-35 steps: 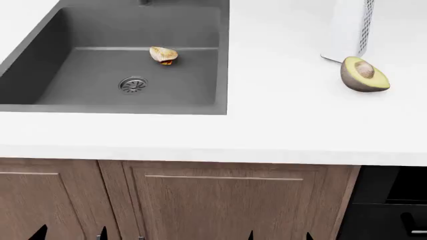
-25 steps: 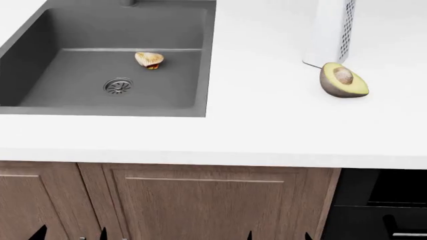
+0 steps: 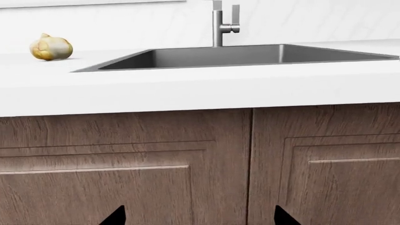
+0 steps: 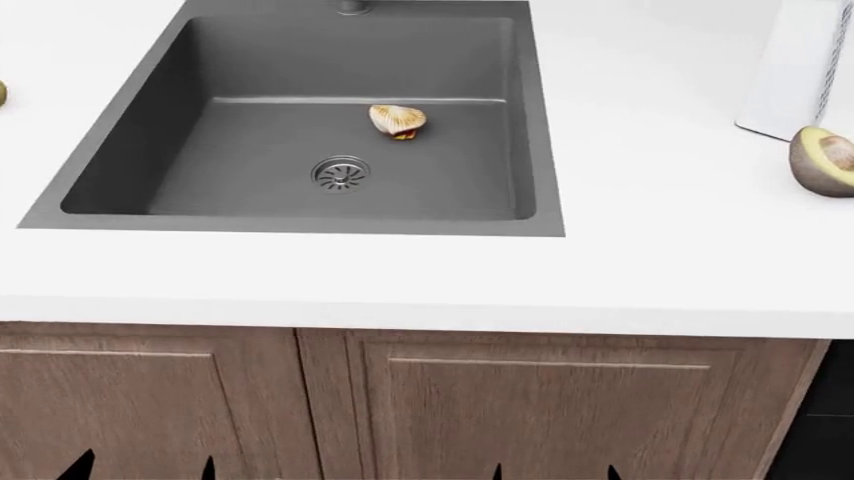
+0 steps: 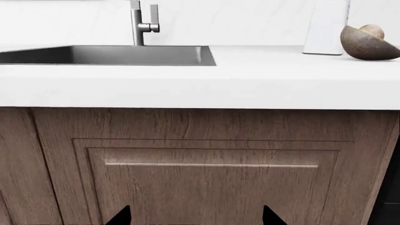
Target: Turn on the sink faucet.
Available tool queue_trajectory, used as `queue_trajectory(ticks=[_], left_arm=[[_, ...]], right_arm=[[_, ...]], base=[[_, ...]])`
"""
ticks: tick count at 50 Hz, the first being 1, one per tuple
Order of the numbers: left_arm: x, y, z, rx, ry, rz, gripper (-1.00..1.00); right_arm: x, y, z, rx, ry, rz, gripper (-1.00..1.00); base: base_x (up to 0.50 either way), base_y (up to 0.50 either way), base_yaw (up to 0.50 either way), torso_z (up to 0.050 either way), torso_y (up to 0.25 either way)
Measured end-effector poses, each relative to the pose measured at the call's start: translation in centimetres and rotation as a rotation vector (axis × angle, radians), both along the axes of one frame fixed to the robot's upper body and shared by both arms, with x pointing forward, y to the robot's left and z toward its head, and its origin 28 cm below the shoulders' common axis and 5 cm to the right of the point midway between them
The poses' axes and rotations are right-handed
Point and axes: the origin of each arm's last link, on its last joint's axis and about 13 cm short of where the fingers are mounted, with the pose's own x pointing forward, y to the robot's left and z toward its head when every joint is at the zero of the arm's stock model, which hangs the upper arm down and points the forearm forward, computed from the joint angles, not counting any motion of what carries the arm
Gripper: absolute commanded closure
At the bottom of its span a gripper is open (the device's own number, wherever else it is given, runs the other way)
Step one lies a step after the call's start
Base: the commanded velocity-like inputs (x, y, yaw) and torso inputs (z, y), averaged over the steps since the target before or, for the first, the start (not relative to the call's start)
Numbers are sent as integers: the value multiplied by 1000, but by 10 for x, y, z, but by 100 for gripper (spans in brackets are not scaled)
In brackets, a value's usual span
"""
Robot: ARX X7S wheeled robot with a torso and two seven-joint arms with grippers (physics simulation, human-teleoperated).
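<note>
Not much of the robot in shot tbh; both arms sit low, down at cabinet-door level below the bench edge; only dark fingertips poke up from the bottom of each view; left gripper (image 4: 140, 468) has its fingers (image 3: 115, 216) spread wide apart, nothing between them; right gripper (image 4: 555, 470) same deal, fingers (image 5: 120, 216) parted and empty; both point straight at the cabinet fronts.

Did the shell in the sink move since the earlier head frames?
No. The shell keeps its spot up and right of the drain. Both slid right in the image together with the sink, so the camera moved, not the shell.
</note>
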Motion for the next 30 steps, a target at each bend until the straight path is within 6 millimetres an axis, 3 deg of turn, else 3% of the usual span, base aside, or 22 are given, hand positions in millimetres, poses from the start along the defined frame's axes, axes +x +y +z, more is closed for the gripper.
queue_trajectory(ticks=[3, 20, 30], left_arm=[[0, 0, 0, 1, -1, 0, -100], [-1, -1, 1, -10, -8, -11, -100], [-3, 0, 3, -21, -33, -21, -100]], right_arm=[[0, 0, 0, -2, 0, -1, -100], [-1, 1, 1, -3, -11, -4, -100], [-1, 0, 1, -4, -10, -3, -100]], base=[[0, 388, 0, 0, 0], [0, 2, 0, 0, 0], [0, 0, 0, 47, 0]])
